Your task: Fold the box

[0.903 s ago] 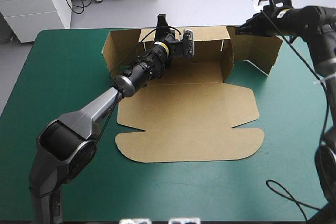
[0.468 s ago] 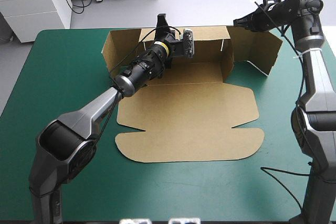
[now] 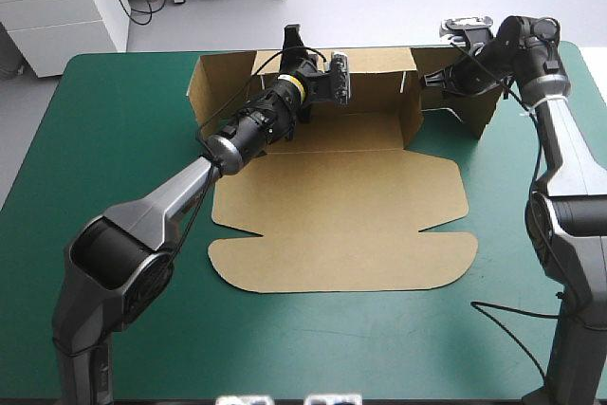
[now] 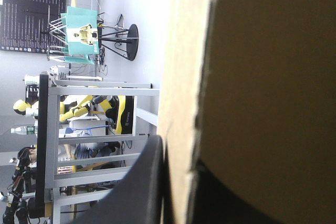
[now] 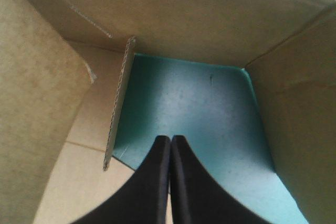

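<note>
I see little on the teal-green worktop (image 3: 114,158) other than the box (image 3: 341,225) and my two arms, so what gets in the way is mostly the board itself. The box sits in the far half of the worktop. Its long back wall (image 3: 375,78) stands upright along its far side, and its broad lid panel lies flat on the cover, reaching toward me from the tray floor (image 3: 351,130). At the box's left end a flap (image 3: 211,92) stands angled outward. At its right end a short inner flap (image 3: 414,106) stands upright, and a larger outer flap (image 3: 479,97) splays out beyond it. My left arm lies diagonally over the lid panel and tray floor, covering part of them, and the left gripper (image 3: 295,43) is at the top edge of the back wall. In the left wrist view its black fingers (image 4: 142,182) pinch that wall, with the brown sheet running up between them. The right gripper (image 3: 429,82) hangs at the box's right end, in the pocket between the inner flap and the outer flap. In the right wrist view its fingers (image 5: 170,145) are pressed together into one point and hold nothing. They hang over a bare patch of teal-green cover (image 5: 194,98) with brown board ahead of them and on both sides. The cut edge of a thin upright flap (image 5: 118,108) stands just beside the fingers, and I cannot tell whether it touches them. The board looks clean and uncrushed, with crisp creases where the walls rise.
</note>
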